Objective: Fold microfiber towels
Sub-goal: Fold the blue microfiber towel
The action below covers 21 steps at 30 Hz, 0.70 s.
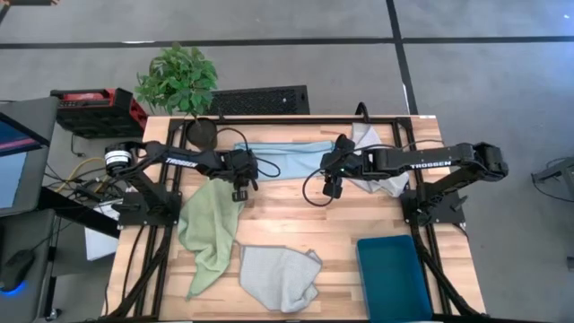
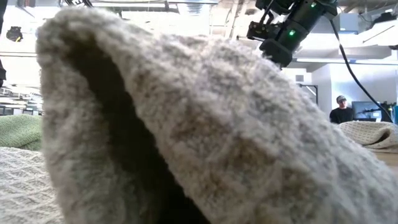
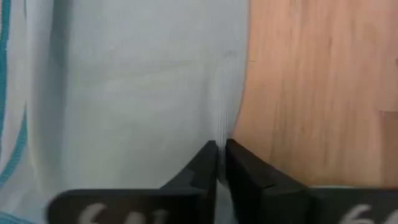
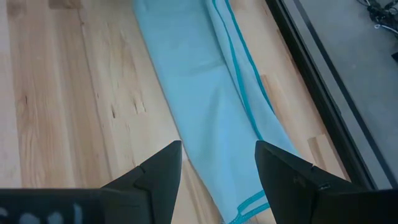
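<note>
Four towels lie on the wooden worktop [image 1: 296, 220], one of each colour apart from the two greys. Nearest, at the front edge, a crumpled pale grey towel [image 1: 280, 276] sits middle-front; in the low view its pile [image 2: 205, 137] fills almost the whole picture and blocks most of what lies behind. Just right of it at the front stands one teal bin [image 1: 393, 276]. Left of the grey towel, one light green towel [image 1: 208, 231] trails from the front edge back toward mid-worktop.

Farther in, the left pincer [image 1: 240, 190] is down at the near edge of the one light blue towel [image 1: 285, 160], which lies spread along the far middle. In the left wrist view its fingers [image 3: 202, 168] are pressed together with a ridge of that towel's edge [image 3: 137, 93] pinched between them. The right pincer [image 1: 330, 187] hangs above bare wood just beside the blue towel's right end, its jaws spread wide and holding nothing; its wrist view looks down on the blue cloth [image 4: 205, 106] with its darker hem.

Behind the right arm, a second pale grey towel [image 1: 377, 170] is bunched at the far right. On the worktop's far left corner stands one potted plant [image 1: 178, 81], and beyond the far edge a black grille [image 1: 260, 99]. A person [image 2: 341, 109] shows far off in the room
</note>
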{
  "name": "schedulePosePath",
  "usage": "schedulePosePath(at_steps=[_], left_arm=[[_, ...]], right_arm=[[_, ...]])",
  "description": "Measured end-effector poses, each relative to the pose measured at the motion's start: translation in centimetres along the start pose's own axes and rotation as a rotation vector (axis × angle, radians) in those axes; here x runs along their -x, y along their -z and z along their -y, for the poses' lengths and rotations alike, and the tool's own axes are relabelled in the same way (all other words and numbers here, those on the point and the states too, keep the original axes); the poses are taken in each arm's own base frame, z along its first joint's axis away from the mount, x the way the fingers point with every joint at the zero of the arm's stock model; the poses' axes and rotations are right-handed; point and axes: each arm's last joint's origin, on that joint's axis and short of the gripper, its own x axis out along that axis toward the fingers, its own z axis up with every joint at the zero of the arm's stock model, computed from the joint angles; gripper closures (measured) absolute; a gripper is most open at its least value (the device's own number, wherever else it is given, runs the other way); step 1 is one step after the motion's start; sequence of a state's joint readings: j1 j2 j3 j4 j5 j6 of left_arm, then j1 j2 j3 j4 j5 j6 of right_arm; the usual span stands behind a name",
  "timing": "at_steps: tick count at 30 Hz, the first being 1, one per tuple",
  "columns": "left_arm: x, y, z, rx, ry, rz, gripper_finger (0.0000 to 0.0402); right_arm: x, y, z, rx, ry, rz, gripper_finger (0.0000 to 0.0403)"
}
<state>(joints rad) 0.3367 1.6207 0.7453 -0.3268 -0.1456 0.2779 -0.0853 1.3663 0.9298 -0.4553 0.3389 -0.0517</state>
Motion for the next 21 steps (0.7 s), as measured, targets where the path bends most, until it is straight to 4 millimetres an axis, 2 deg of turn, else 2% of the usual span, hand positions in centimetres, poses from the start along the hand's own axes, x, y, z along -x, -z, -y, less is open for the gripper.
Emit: schedulePosePath(at_steps=[6, 15, 21], left_arm=[[0.6, -1.0, -0.7, 0.006, -0.044, -0.027, 0.0397], [2.6, -3.7, -1.9, -0.042, -0.142, 0.005, 0.04], [4.0, -5.6, -2.7, -0.104, -0.167, 0.076, 0.0401]], right_arm=[[0.0, 0.0, 0.0, 0.0, 0.002, 0.0, 0.0175], [0.0, 0.0, 0.0, 0.001, 0.002, -0.001, 0.0175], [1.8, -0.2, 0.7, 0.006, 0.013, 0.057, 0.0175]])
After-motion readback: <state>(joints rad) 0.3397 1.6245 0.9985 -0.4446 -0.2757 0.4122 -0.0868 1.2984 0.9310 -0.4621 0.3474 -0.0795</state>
